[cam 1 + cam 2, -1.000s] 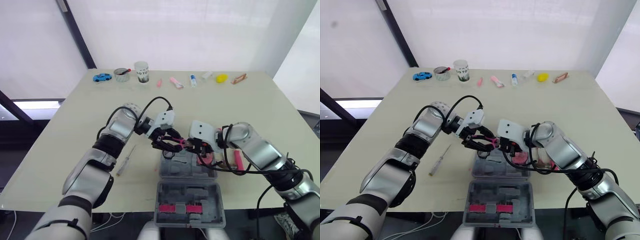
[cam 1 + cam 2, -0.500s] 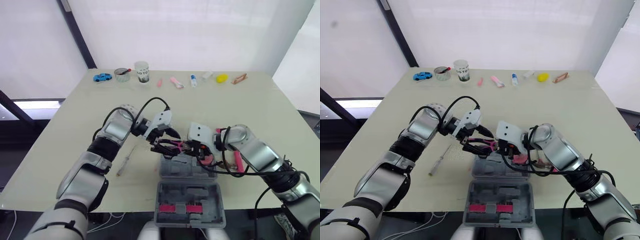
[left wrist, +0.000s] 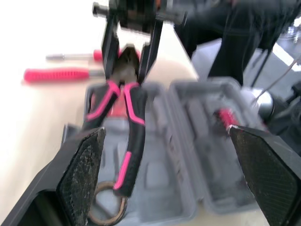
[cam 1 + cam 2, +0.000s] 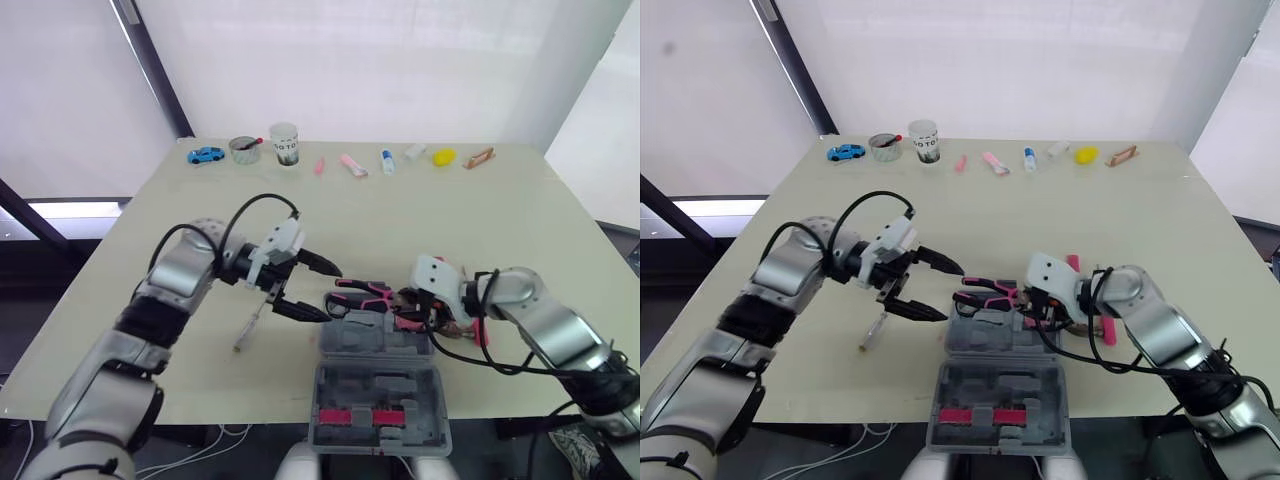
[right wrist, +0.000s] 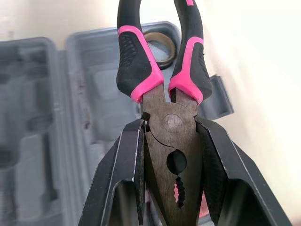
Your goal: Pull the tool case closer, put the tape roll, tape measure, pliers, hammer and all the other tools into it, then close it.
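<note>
The right gripper (image 5: 171, 123) pinches the pliers (image 4: 360, 293) and should lay them flat in the tool case (image 4: 372, 347). The left gripper (image 4: 332, 295) is wide open, empty.

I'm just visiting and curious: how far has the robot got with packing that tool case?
Partway. Done: the tool case lies open near the robot, with a brown ring, likely the tape roll, inside. In hand: the right gripper clamps the pliers in its fingers above the case; the left gripper is open beside them. Left: a screwdriver and a pink-handled tool lie on the table, and the case needs closing.
</note>
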Robot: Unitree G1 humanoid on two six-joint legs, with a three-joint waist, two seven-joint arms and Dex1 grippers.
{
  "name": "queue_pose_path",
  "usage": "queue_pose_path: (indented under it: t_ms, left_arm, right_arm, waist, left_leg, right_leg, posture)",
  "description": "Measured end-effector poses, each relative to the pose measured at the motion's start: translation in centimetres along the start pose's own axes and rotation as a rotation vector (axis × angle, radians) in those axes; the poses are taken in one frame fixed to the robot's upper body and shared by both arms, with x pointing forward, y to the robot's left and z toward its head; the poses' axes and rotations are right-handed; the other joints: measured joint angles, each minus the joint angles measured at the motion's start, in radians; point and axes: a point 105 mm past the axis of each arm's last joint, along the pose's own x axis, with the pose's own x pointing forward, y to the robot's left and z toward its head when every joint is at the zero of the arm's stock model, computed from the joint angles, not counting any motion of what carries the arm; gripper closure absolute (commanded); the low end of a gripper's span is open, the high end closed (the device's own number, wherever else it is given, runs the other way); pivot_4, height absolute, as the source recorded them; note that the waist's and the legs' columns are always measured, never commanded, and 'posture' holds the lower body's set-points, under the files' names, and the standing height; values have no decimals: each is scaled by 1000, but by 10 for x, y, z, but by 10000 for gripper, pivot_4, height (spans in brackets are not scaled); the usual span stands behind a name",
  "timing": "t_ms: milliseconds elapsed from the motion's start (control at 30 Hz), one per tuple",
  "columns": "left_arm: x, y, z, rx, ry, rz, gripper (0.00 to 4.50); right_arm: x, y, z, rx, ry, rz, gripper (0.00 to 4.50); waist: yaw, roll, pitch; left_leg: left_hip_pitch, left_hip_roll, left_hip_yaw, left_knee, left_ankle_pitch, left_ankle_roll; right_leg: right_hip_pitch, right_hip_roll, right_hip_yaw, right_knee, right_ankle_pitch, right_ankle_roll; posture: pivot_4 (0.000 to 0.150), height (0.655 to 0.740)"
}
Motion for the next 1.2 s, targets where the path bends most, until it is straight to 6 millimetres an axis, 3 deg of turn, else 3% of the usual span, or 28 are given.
queue_pose_path:
  t_ms: [133,333,633,767,1200]
  left_arm:
    - [-14,-20,-9,-32,9,13,206]
    - [-38,-33,-24,-77,37,97,206]
    - [-62,-53,-15,-64,-7,178,206]
    - [-67,-63,-23,-91,9,199,206]
    - [-73,-64,-27,-93,15,236,206]
  right_arm:
    - [-11,3,-14,7,27,1,35127]
    - [-17,8,-26,-45,87,39,35127]
    - [0,18,-26,-92,97,111,35127]
    - [9,21,-26,-129,117,130,35127]
    - [43,20,-26,-181,149,134,35127]
  waist:
    - [0,0,0]
    - [0,1,1]
    - [0,2,1]
    - [1,2,1]
    - [0,2,1]
  left_leg:
    - [1,0,0,0,0,0]
    - [1,1,2,0,0,0]
    - [1,1,3,0,0,0]
    - [1,1,5,0,0,0]
    - [1,2,8,0,0,0]
  right_leg:
    - [0,0,0,0,0,0]
    - [0,0,0,0,0,0]
    - [0,0,1,0,0,0]
    - [0,1,0,0,0,0]
    - [0,1,1,0,0,0]
  posture:
    - [1500,7400]
    - [1500,7400]
    - [1500,7400]
    - [1500,7400]
    - [1500,7400]
